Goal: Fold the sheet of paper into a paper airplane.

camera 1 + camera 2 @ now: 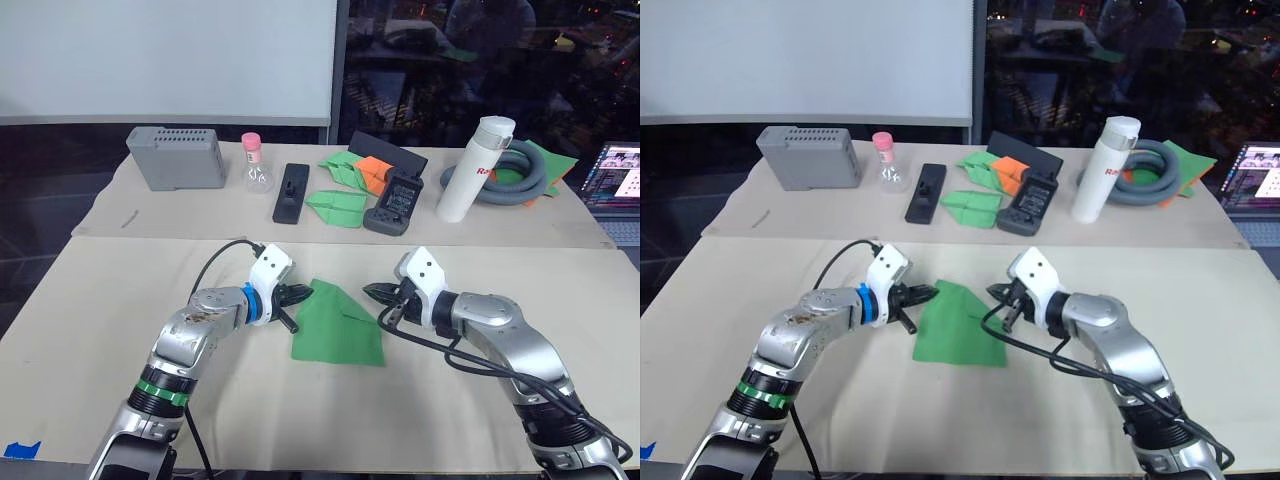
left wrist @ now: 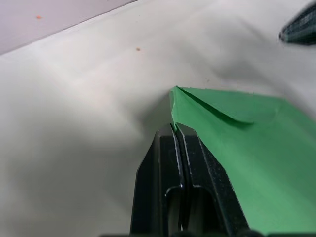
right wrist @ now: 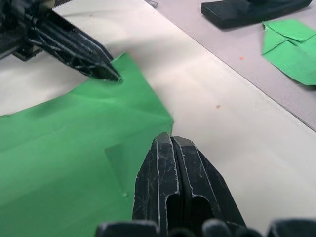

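From the head view, the sheet of paper (image 1: 340, 325) lies creased at centre frame on the table (image 1: 100, 300), the left gripper (image 1: 299, 294) at its left corner and the right gripper (image 1: 377, 294) just off its right edge. Left wrist view: fingers (image 2: 170, 163) clenched on the paper's corner. Right wrist view: fingers (image 3: 175, 177) pressed together, grasping nothing, tips just over the paper's edge at centre frame.

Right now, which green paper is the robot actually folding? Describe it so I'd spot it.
On the near beige table, between the left gripper and right gripper, lies the sheet of paper. It is bigger and flatter than the small green darts farther back.
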Controlling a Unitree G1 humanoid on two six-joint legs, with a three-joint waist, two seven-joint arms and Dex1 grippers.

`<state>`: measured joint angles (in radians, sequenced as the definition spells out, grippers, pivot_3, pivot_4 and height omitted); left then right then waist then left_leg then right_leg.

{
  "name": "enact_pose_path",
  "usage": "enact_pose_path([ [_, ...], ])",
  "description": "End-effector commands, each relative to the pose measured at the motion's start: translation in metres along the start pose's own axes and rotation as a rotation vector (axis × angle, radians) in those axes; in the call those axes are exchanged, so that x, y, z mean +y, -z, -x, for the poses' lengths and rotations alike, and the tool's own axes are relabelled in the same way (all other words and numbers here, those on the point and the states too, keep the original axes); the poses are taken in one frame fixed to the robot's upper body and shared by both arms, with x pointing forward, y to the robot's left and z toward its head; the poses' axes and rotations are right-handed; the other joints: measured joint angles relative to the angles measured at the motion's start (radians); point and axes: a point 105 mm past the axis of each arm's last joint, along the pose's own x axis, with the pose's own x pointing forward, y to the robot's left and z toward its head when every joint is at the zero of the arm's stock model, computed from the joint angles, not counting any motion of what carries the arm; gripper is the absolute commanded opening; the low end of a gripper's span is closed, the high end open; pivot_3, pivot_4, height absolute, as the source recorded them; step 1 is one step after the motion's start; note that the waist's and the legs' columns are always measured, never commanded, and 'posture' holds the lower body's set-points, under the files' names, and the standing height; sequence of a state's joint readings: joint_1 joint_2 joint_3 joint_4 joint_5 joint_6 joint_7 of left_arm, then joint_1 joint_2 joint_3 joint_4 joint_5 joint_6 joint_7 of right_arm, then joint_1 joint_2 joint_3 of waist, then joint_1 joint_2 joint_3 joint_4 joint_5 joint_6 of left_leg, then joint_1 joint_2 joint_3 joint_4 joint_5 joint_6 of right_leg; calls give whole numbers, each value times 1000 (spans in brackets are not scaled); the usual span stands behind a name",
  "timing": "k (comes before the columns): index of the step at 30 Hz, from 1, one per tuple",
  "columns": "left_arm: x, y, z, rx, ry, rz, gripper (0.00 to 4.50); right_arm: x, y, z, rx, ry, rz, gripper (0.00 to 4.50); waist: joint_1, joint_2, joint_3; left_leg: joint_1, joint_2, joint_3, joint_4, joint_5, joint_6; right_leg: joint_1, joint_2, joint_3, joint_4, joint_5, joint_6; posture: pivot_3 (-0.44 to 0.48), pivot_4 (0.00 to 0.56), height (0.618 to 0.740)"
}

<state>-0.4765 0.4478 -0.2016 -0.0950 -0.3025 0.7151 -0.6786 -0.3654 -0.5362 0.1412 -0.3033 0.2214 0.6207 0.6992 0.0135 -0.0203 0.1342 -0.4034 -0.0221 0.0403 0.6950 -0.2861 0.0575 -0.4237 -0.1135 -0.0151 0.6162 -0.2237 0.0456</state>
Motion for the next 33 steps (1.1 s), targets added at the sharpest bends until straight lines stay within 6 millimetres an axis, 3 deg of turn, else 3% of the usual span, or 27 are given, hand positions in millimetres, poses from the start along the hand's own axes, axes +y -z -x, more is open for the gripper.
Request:
enact_pose_path([
  [1,-15,-12,-9,-27,68,-82,27,-7,-13,6,-40,35,15,0,0,0,0,-1,-1,0,0,0,1,0,0,0,-1,0,0,0,150,740],
  [7,-35,-15,-20,-2,117,-139,27,-3,2,5,37,34,-5,0,-1,0,0,-1,-2,1,2,1,4,2,0,1,-1,0,1,0,150,740],
  [13,-40,-14,-23,8,90,-282,27,8,14,4,98,-1,-42,0,-2,0,0,-1,-2,1,2,2,4,1,0,1,1,0,1,0,150,740],
  [19,-52,6,-26,69,141,-377,27,4,4,3,59,17,-39,0,-2,0,0,0,-2,1,3,2,4,2,0,1,1,0,1,0,150,740],
  [25,-57,12,-28,85,171,-372,27,-3,-4,0,39,47,-23,0,-1,0,0,0,-2,1,4,2,4,1,1,1,2,0,1,0,150,740],
  [33,-60,20,-29,123,207,-364,27,11,11,-8,106,-24,-41,0,-2,0,0,0,-2,1,6,1,5,2,1,0,9,0,1,0,150,740],
])
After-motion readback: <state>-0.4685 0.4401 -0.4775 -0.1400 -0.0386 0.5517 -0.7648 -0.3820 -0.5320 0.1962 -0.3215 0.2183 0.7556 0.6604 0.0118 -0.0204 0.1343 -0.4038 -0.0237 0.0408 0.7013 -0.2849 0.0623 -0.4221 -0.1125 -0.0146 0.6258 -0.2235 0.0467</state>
